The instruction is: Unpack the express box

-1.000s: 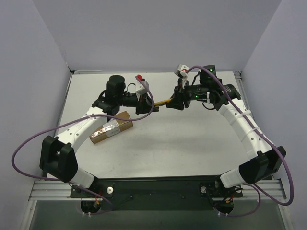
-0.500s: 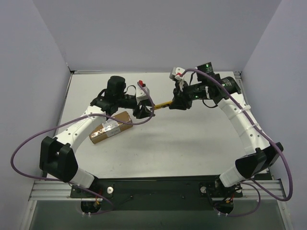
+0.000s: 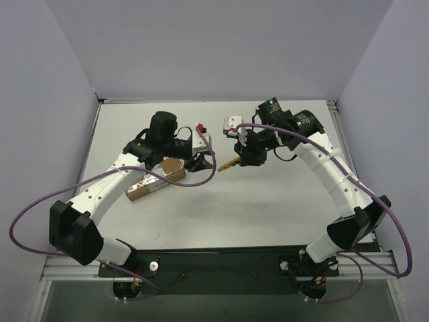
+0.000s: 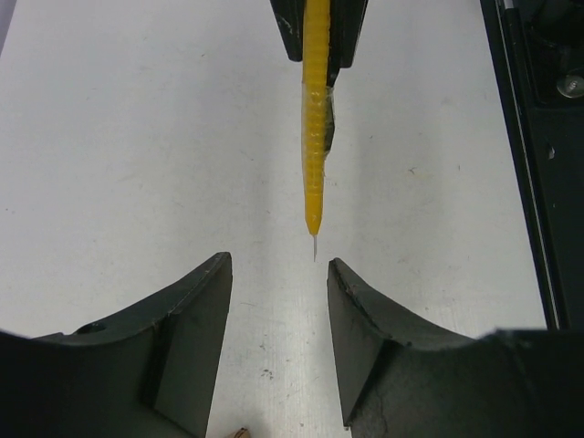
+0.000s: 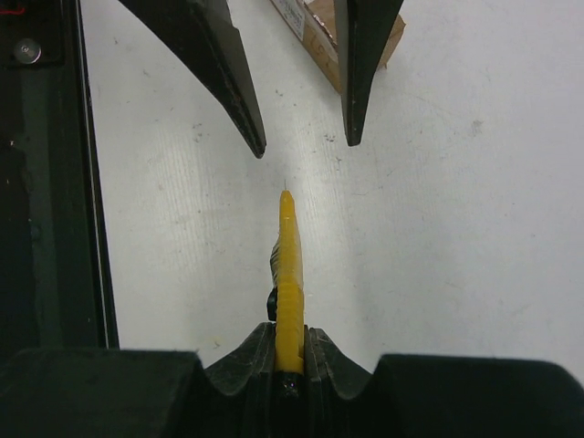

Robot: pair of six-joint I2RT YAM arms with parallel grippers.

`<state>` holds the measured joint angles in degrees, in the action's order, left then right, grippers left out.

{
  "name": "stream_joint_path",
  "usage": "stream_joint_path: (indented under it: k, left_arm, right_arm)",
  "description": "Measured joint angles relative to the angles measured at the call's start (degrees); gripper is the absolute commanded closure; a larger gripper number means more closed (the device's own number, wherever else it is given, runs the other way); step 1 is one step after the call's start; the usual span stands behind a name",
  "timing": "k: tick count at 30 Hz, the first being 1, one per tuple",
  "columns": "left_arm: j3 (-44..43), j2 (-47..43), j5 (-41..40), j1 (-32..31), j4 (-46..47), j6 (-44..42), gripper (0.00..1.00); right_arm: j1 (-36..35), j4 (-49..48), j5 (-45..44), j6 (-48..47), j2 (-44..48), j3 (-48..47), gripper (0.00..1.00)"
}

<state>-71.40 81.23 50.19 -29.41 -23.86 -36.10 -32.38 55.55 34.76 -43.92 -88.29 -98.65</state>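
The express box (image 3: 155,180), brown card with a white label and tape, lies on the table at the left under my left forearm; its corner shows in the right wrist view (image 5: 315,35). My right gripper (image 3: 242,158) is shut on the yellow utility knife (image 3: 229,162), its thin blade tip pointing at my left gripper. The knife shows edge-on in the right wrist view (image 5: 289,274) and the left wrist view (image 4: 316,119). My left gripper (image 3: 204,160) is open and empty, its fingers (image 4: 187,338) either side of the blade line, a short gap from the tip.
The white table (image 3: 268,201) is walled on three sides by pale panels. A black rail (image 4: 534,137) runs along the table edge in the wrist views. Purple cables loop off both arms.
My right gripper has carried the knife toward the near side, lowering it. My left gripper has swung slightly nearer, and its jaws now face the blade tip.
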Motion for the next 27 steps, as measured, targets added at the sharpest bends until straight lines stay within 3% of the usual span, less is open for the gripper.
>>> stream_joint_path:
  k: [11,27]
  left_arm:
    - [0.0,2.45,-1.22,-0.7,-1.07,-1.62,0.45]
    - [0.76,2.47,-1.68,-1.68,3.52,2.36,0.78]
  right_arm:
    - [-1.18,-1.9,-0.9,4.07,-1.99,-4.15,1.0]
    - [-1.92,-3.17,-0.9,7.98,-2.51,-4.15,1.0]
